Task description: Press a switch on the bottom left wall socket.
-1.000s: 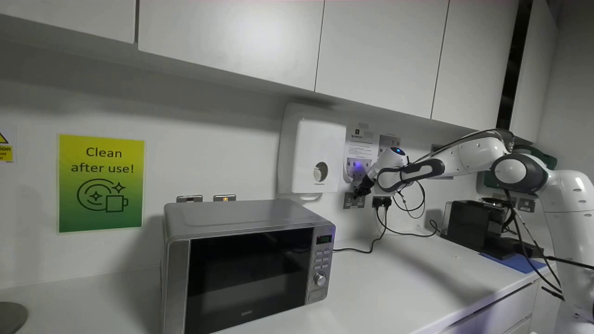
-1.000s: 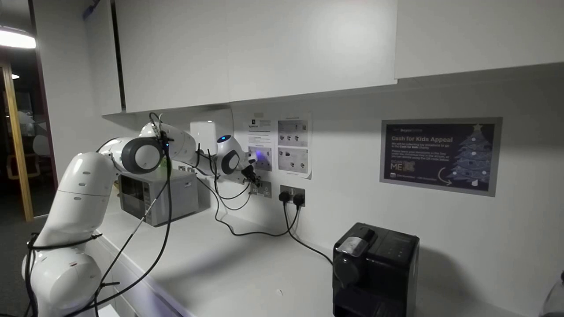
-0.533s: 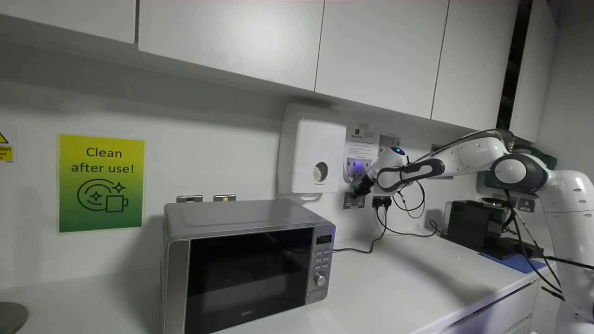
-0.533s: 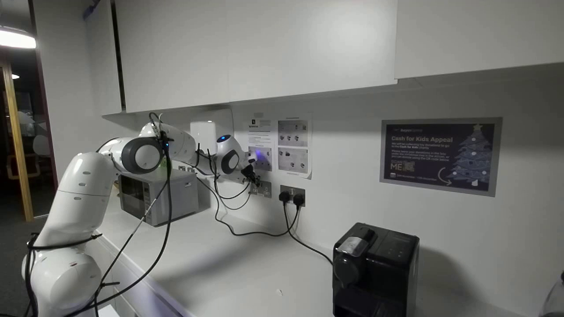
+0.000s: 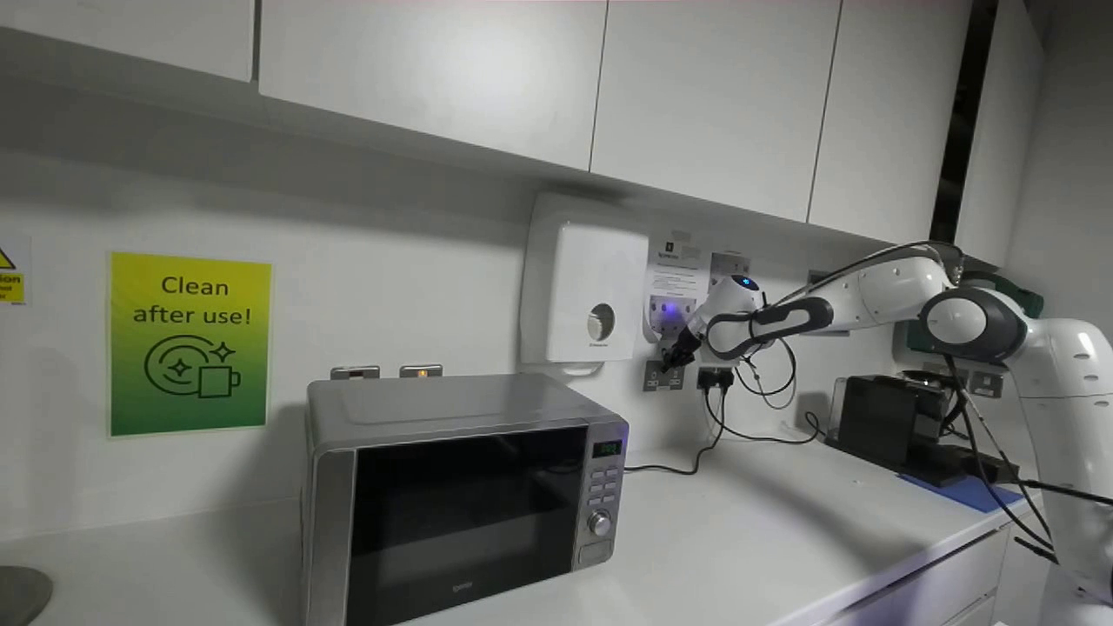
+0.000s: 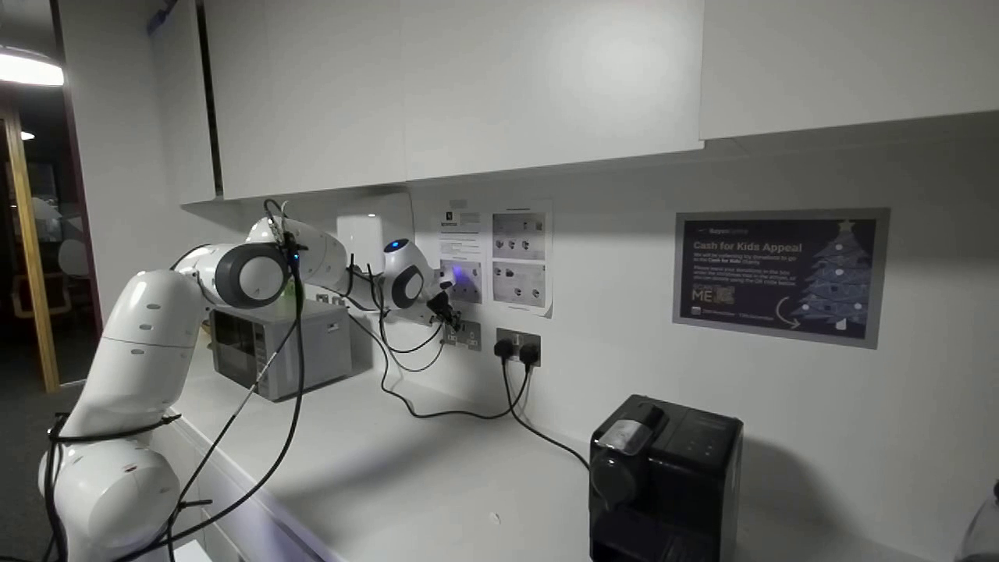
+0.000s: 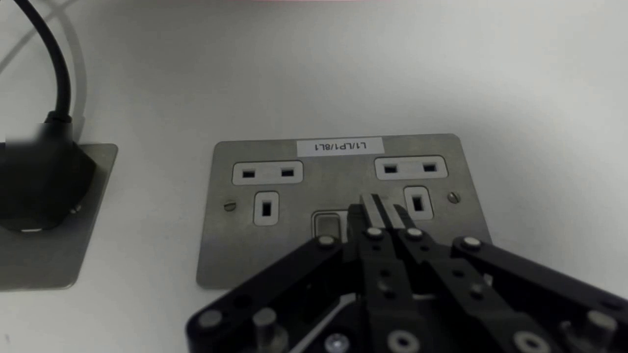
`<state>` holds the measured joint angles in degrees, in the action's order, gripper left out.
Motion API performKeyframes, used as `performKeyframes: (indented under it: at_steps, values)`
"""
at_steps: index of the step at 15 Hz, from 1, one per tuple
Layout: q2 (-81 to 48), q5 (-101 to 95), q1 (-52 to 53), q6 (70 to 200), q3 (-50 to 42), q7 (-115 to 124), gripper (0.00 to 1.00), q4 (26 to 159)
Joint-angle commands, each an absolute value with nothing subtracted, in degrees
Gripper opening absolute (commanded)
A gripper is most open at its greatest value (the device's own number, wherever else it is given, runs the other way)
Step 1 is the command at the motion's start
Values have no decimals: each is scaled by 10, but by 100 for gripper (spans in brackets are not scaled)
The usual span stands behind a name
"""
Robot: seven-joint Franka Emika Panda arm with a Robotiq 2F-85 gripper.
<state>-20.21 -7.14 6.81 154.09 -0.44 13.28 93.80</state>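
Note:
The wall socket is a grey metal double plate [image 7: 245,245] with white pin openings. It also shows in both exterior views, low on the wall below the posters [image 5: 663,384] [image 6: 469,340]. The wrist view shows it upside down, its label [image 7: 340,146] inverted. One grey rocker switch [image 7: 327,223] shows partly, just left of the fingers there. The plate behind the fingers is hidden. My gripper [image 7: 383,211] is shut and empty, its fingertips over the middle of the plate. I cannot tell whether they touch it. It also shows in both exterior views [image 5: 669,361] [image 6: 454,320].
A socket with black plugs [image 6: 517,351] sits beside the plate, its cables on the counter [image 6: 437,468]. A microwave [image 5: 469,504], a white dispenser [image 5: 600,269] and a black coffee machine [image 6: 671,468] stand near. Cupboards [image 5: 713,104] hang above the arm.

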Motion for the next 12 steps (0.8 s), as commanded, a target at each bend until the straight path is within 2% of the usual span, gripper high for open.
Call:
performKeyframes:
  at_steps: [1,12]
  values:
    - [-221,-72,71,1562,-13,138,0,893]
    - [-217,-64,68,1562,-11,139,0,886]
